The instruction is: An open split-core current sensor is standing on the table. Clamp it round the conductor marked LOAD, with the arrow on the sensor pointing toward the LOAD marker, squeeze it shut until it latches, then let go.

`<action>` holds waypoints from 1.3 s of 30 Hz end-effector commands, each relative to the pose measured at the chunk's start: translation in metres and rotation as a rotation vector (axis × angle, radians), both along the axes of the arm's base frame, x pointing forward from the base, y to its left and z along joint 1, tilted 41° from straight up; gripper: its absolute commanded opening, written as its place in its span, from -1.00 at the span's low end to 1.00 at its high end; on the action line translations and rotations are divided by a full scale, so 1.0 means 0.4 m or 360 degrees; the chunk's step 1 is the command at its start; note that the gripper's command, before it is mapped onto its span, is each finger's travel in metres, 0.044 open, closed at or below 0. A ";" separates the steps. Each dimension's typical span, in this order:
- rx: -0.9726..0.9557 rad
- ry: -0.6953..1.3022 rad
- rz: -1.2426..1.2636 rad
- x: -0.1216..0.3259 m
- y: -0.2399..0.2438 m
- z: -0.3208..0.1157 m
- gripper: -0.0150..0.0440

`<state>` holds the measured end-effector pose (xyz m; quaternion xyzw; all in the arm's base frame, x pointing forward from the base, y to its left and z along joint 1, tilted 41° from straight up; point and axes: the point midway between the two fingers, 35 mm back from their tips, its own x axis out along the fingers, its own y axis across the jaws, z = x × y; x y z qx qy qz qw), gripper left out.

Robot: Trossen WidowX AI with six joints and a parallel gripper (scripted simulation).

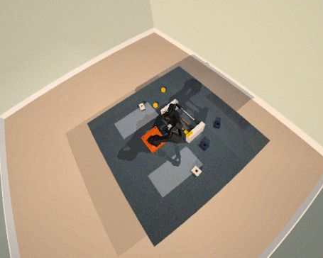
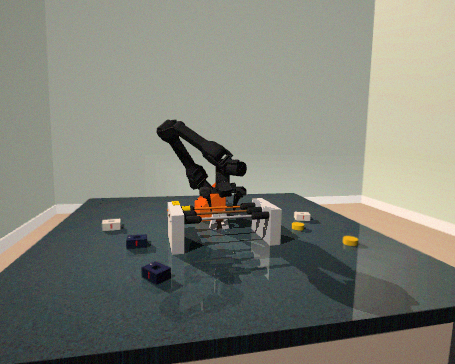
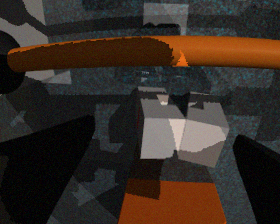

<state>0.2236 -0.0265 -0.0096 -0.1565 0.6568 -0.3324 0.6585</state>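
Observation:
The open split-core sensor (image 1: 170, 126) (image 2: 215, 223) (image 3: 182, 132) is whitish, its jaws spread, and stands on the table between the orange robot base and the rack of conductors. My gripper (image 2: 223, 197) (image 3: 165, 132) is open and empty, pointing down above the sensor, with one finger on each side of it in the wrist view. An orange conductor (image 3: 225, 51) crosses above the sensor in the wrist view. The yellow LOAD marker (image 1: 189, 134) (image 2: 175, 203) sits on one end block; it is outside the wrist view. The sensor's arrow cannot be made out.
White end blocks (image 1: 195, 132) (image 2: 176, 231) (image 2: 268, 224) hold several parallel conductors with black end sleeves. Around them are dark blue blocks (image 1: 204, 144) (image 2: 156, 272), cream blocks (image 1: 196, 171) (image 2: 111, 224) and yellow discs (image 1: 163, 90) (image 2: 350, 241). My arm hides part of the rack from above.

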 end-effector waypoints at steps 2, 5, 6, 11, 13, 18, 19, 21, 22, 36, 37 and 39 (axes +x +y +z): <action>-0.0014 0.0021 0.0005 -0.010 -0.018 -0.016 1.00; -0.0015 0.0021 0.0005 -0.010 -0.020 -0.018 1.00; -0.0003 0.0004 -0.0002 -0.004 -0.012 -0.012 0.98; -0.0003 0.0004 -0.0002 -0.004 -0.012 -0.012 0.86; -0.0003 0.0004 -0.0002 -0.004 -0.012 -0.012 0.82; -0.0003 0.0004 -0.0002 -0.004 -0.012 -0.012 0.71; -0.0003 0.0004 -0.0002 -0.004 -0.012 -0.012 0.68; -0.0003 0.0004 -0.0002 -0.004 -0.012 -0.012 0.64; -0.0003 0.0004 -0.0002 -0.004 -0.012 -0.012 0.62; -0.0003 0.0004 -0.0002 -0.004 -0.012 -0.012 0.30; -0.0003 0.0004 -0.0002 -0.004 -0.010 -0.011 0.21; -0.0001 0.0004 -0.0001 0.000 -0.003 -0.004 0.03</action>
